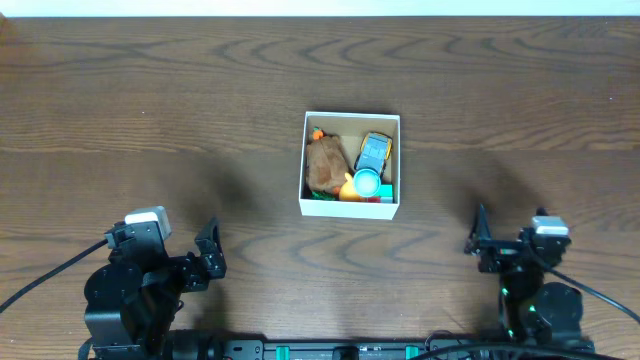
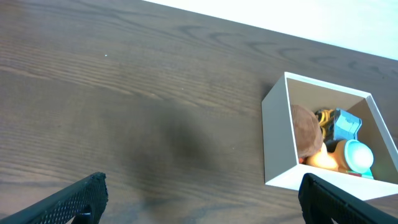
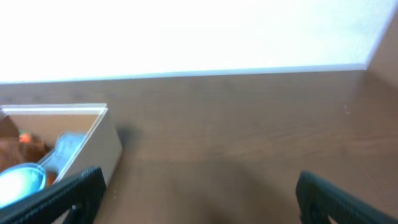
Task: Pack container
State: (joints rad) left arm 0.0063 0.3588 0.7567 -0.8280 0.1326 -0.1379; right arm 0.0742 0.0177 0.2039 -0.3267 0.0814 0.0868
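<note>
The container (image 1: 351, 119), a small square white box, stands at the middle of the table and holds several toys: a brown plush (image 1: 323, 163), a yellow and blue toy car (image 1: 373, 151), a light blue round piece (image 1: 367, 183) and an orange piece. It also shows in the left wrist view (image 2: 278, 137) and the right wrist view (image 3: 99, 146). My left gripper (image 1: 209, 257) is open and empty at the front left (image 2: 202, 196). My right gripper (image 1: 478, 243) is open and empty at the front right (image 3: 196, 193). Both are well apart from the box.
The dark wooden table (image 1: 150, 110) runs to a white edge at the back. Cables trail from both grippers out to the sides.
</note>
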